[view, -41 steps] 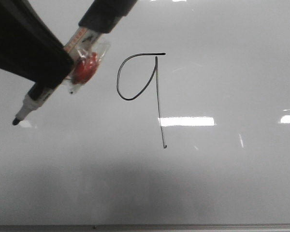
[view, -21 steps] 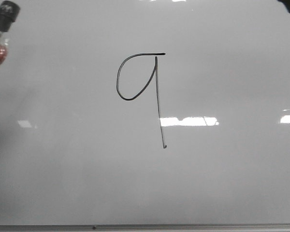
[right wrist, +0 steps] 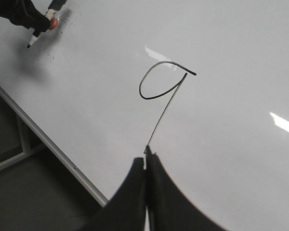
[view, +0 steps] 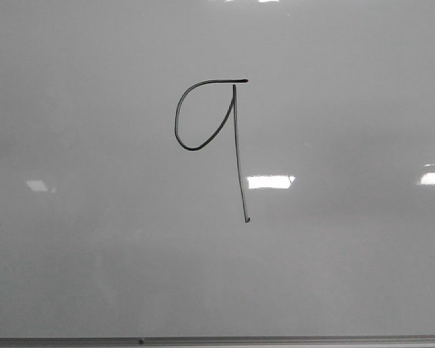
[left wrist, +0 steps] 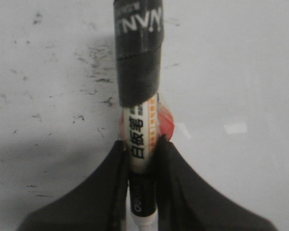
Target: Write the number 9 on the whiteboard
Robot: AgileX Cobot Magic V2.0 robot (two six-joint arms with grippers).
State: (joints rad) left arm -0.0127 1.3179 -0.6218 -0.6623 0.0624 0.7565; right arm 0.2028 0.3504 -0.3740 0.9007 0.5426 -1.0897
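**Left wrist view: marker clamped, the 9 drawn on the board**

Left wrist view shows the left gripper [left wrist: 141,178] with its two dark fingers [left wrist: 111,187] pressed against the sides of a marker [left wrist: 139,130], clamped on the barrel. The marker has a white label with black characters, a black cap end wrapped in dark tape, and a red patch just behind it. Beneath lies the whiteboard [left wrist: 241,72], speckled with small dark smudges on one side.

In the right wrist view the right gripper [right wrist: 145,168] has its fingers together with nothing between them, hanging over the board near the tail end of the number 9 [right wrist: 161,91].

From the front, the number 9 [view: 235,145] stands near the board's middle: rounded loop, flat top stroke, long straight tail. Bright reflections lie beside the tail, and the grey frame edge [view: 275,340] runs along the bottom.
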